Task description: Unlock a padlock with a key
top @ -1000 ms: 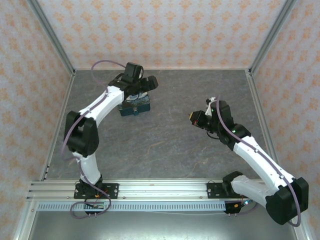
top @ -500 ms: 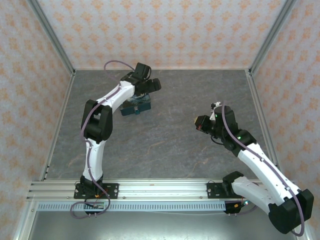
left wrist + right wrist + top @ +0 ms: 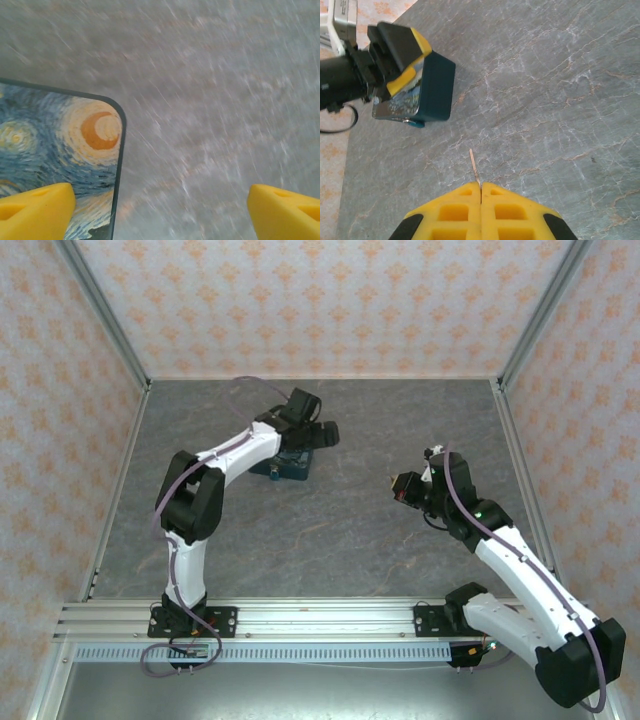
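Reaching across the back left of the grey table (image 3: 330, 540), the left arm is holding its gripper (image 3: 312, 436) over the painted box. The box is lying flat with its painted starry face up, towards the back and left of centre. That left gripper is standing wide open, grasping nothing. In its wrist view one yellow fingertip (image 3: 35, 210) is hanging over the corner of the painted face near the orange crescent, while the other fingertip (image 3: 285, 210) is sitting above bare table off the box's side. Whether the first fingertip is touching the face is not clear. Well apart to the right, the right gripper (image 3: 401, 484) is hovering above the table, pointing towards the box. Its yellow fingers (image 3: 455, 212) are pressing tightly together and pinching the key (image 3: 475, 167), which is showing as a thin metal sliver sticking out from between the tips. The key's head is hiding between the fingers.
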